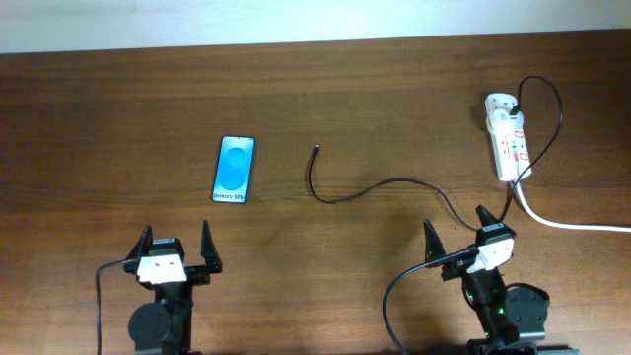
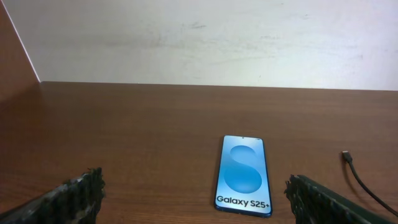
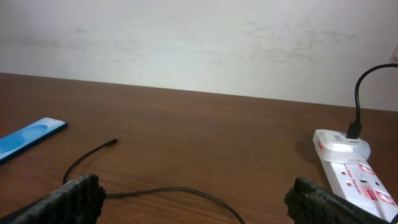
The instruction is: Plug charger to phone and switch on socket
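The phone [image 1: 235, 169] lies flat on the table, blue screen up; it also shows in the left wrist view [image 2: 244, 175] and at the left edge of the right wrist view [image 3: 28, 137]. The charger cable [image 1: 394, 182] runs from the socket [image 1: 509, 143] across the table, its plug tip [image 1: 315, 150] free right of the phone. The cable also shows in the right wrist view [image 3: 186, 191], and the tip in the left wrist view [image 2: 346, 154]. My left gripper [image 1: 177, 247] is open and empty, in front of the phone. My right gripper [image 1: 455, 235] is open and empty, in front of the cable.
A thick white cord [image 1: 572, 223] leaves the socket toward the right edge. A pale wall [image 2: 199, 37] stands behind the brown wooden table [image 1: 118, 108]. The socket also shows at right in the right wrist view [image 3: 348, 165].
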Motion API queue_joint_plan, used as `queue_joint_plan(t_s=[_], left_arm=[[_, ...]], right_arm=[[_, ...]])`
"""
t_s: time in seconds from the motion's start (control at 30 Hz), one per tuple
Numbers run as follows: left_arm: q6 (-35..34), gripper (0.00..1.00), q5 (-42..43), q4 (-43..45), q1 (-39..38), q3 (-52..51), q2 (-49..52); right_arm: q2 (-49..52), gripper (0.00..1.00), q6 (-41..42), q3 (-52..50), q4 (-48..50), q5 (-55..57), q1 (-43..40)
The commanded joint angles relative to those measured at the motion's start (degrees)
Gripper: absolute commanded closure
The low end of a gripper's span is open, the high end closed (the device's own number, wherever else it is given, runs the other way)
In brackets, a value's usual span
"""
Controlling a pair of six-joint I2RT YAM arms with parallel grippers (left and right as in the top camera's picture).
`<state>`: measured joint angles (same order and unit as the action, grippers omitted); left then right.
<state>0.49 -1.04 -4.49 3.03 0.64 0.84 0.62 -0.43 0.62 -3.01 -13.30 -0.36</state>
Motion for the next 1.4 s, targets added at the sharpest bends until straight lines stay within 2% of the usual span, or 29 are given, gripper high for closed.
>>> queue_joint_plan(t_s=[0.0,0.97,1.37], left_arm=[[1.29,0.01,0.83,-0.33,0.24,-0.11,-0.48],[1.29,0.01,-0.22,-0.26,0.24,-0.11,-0.48],[1.29,0.01,-0.24,5.46,0.24,-0.11,-0.48]], right_arm=[[-0.33,0.02,0.0,-0.31,-0.28,0.07,0.35],[-0.33,0.02,-0.02,-0.31,-0.28,0.07,0.35],[-0.31,0.02,-0.02,-0.31,-0.26,0.5,0.35]])
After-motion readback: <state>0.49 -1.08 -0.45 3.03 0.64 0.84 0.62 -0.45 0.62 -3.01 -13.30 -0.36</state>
